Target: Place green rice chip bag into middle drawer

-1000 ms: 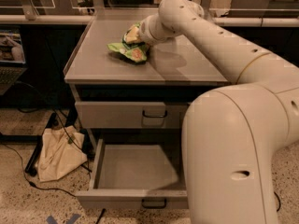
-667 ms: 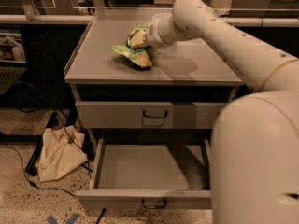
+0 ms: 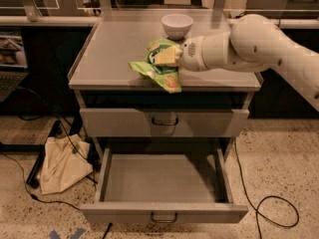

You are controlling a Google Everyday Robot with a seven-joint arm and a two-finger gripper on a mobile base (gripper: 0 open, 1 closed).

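Found end effector (image 3: 165, 57) clamped on the upper fold of the green rice chip bag (image 3: 163, 76), just in front of the white bowl (image 3: 177, 25). Saw no gap between grip and film.

Checked against a second ago:
- Logged the bag as displaced from front-left of the bowl's position to straight in front of it, at the front edge of the counter (image 3: 109, 54). Noted its lower corner drooping past that edge.
- Judged the bag partly lifted rather than lying flat, hence grasp holding and carry begun.
- Recorded the arm (image 3: 259, 39) as gone from the foreground and reaching in from the right of the bowl. Gained sight of the bowl itself, masked before.
- Gained a full view of the middle drawer (image 3: 159, 180), well below and in front of the bowl: pulled out, nothing inside.

Found the drawer above (image 3: 124, 122) shut, directly below the bowl's side of the counter.

Took this to mean pick done, transfer under way. Left to do: clear the counter edge, descend past the shut drawer, release over the open one.

Flagged one risk: slack bag corner snagging on the counter lip during descent.

Noted beige cloth (image 3: 62, 166) on the floor, far below-left of the bowl, off the likely path.
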